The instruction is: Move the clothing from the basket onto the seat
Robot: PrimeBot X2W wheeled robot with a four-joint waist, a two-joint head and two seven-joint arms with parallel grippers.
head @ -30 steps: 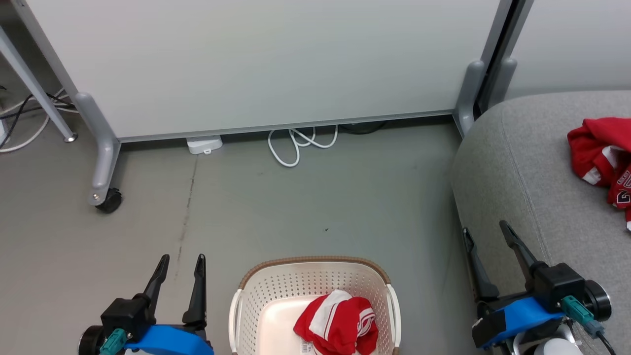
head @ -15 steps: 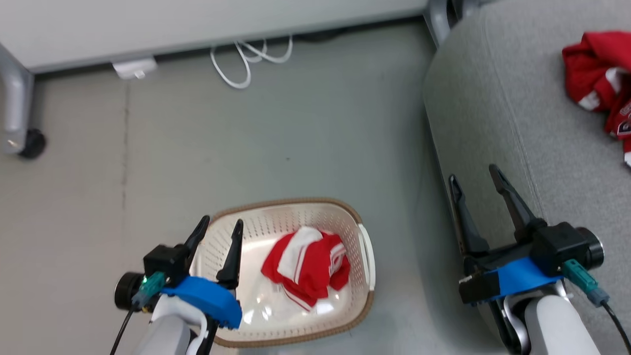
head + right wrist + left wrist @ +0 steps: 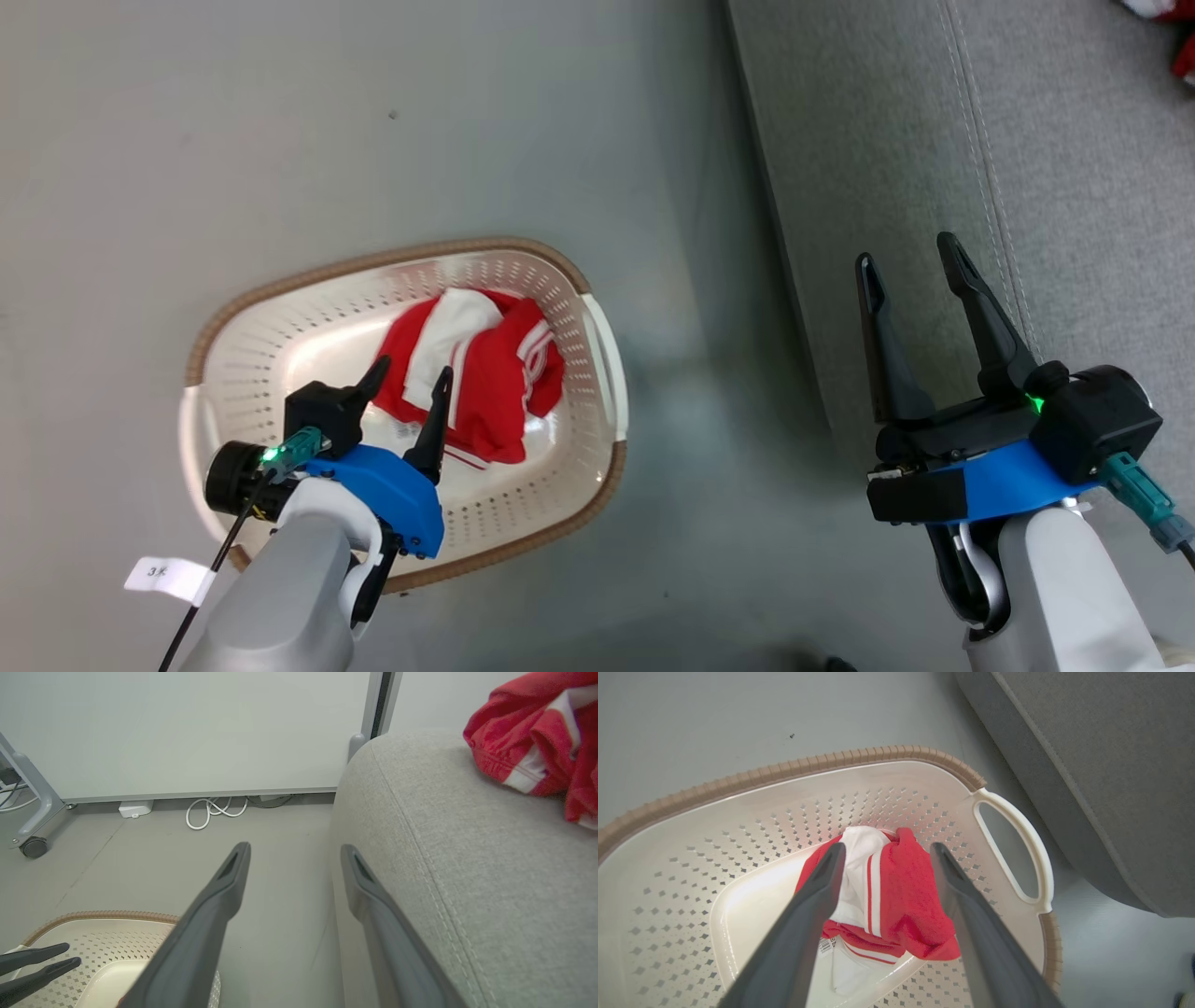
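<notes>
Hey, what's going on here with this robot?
The robot is moving laundry from the cream perforated plastic basket with a brown rim to the large grey fabric sofa. Its left gripper, jaws open, hangs over the red-and-white jersey garment in the basket, not yet gripping it. The right gripper, also open, hangs at the sofa's edge, where another red garment lies.

Floor: smooth matte grey, one small dark speck, soft even light with a faint sheen. A thin seam crosses it. Ahead of me a pale partition panel stands on a grey leg with a black caster. At its foot lie a white adapter box and a coiled white cable. A dark gap separates it from a second panel.
</notes>
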